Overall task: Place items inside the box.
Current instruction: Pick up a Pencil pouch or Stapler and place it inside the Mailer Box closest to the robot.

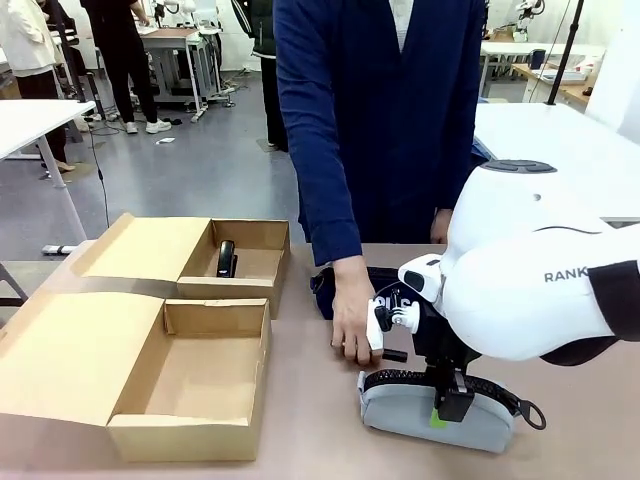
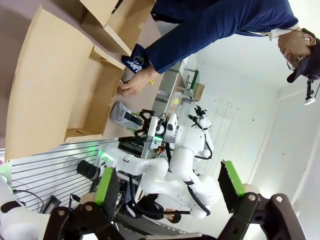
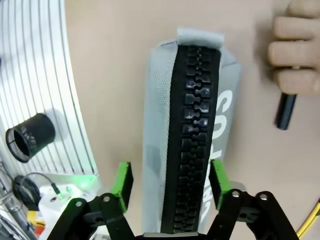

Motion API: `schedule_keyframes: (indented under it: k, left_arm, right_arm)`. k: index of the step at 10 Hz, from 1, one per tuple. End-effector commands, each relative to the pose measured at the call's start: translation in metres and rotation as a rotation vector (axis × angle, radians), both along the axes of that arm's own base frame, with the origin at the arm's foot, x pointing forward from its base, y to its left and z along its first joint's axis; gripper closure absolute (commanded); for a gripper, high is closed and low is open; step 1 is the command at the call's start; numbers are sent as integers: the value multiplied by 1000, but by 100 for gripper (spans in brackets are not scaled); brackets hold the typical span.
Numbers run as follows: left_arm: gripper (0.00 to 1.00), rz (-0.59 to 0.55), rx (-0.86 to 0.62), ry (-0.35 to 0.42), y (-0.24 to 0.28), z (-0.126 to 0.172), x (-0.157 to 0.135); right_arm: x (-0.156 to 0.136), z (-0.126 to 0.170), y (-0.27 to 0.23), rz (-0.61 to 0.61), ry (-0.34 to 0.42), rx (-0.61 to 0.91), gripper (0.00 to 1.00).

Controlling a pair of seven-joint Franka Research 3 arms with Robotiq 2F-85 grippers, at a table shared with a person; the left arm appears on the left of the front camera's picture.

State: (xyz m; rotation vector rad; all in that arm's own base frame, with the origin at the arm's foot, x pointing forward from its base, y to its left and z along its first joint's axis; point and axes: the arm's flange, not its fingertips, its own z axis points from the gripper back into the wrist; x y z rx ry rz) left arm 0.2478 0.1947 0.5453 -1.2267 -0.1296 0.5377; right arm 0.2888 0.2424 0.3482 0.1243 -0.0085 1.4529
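Note:
The pale grey pouch [image 1: 425,408] with its black zipper lies on the table near the front right. My right gripper [image 1: 440,405] is down over it. In the right wrist view the green pads [image 3: 122,177] sit by the long sides of the grey pouch [image 3: 192,135], closing on it. A person's hand [image 1: 352,320] rests just beyond, holding the marker [image 1: 387,354] with its black cap [image 3: 285,110] sticking out. The navy pouch [image 1: 335,285] lies behind that hand. The black stapler [image 1: 227,258] sits in the far compartment of the cardboard box [image 1: 150,425]. My left gripper [image 2: 167,185] hangs open, high above the table.
The box's large flaps [image 1: 60,350] spread out to the left over the table. Its near compartment [image 1: 205,375] holds nothing. The person in navy [image 1: 380,120] stands at the far edge, leaning over the middle. Bare tabletop lies between the box and the grey pouch.

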Motion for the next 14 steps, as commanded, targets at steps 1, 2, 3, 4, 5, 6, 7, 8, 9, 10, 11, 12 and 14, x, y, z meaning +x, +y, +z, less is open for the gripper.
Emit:
schedule_keyframes:
  k: [1,2,3,4,5,6,7,8,9,10,11,12,14]
  left_arm:
    - [0,-15,6,-4,1,0,-4]
    - [0,-15,6,-4,1,0,-4]
    - [0,-15,6,-4,1,0,-4]
    - [0,-15,6,-4,1,0,-4]
    - [0,-15,6,-4,1,0,-4]
    - [0,-15,6,-4,1,0,-4]
    - [0,-15,6,-4,1,0,-4]
    - [0,-15,6,-4,1,0,-4]
    - [0,-15,6,-4,1,0,-4]
    - [0,-15,6,-4,1,0,-4]
    - [0,-15,6,-4,1,0,-4]
    - [0,-15,6,-4,1,0,-4]
    - [0,-15,6,-4,1,0,-4]
  right_arm:
    - [-32,-18,-28,-1,1,-11,65]
    - [-32,-18,-29,1,9,-12,100]
    - [-32,-18,-29,0,16,-13,100]
    - [-31,-18,-30,1,19,-15,100]
    - [-31,-18,-30,1,26,-15,100]
    - [-31,-17,-30,3,30,-15,100]
    - [-31,-17,-30,0,32,-14,100]
    - [-31,-16,-29,0,34,-11,100]
    - [-30,-16,-29,-2,40,-6,100]
    - [-31,-14,-29,-10,48,4,100]
    - [-33,-6,-29,-34,75,35,100]
    - [-37,18,-26,-105,150,97,100]
    - [-48,81,-22,-332,304,290,100]
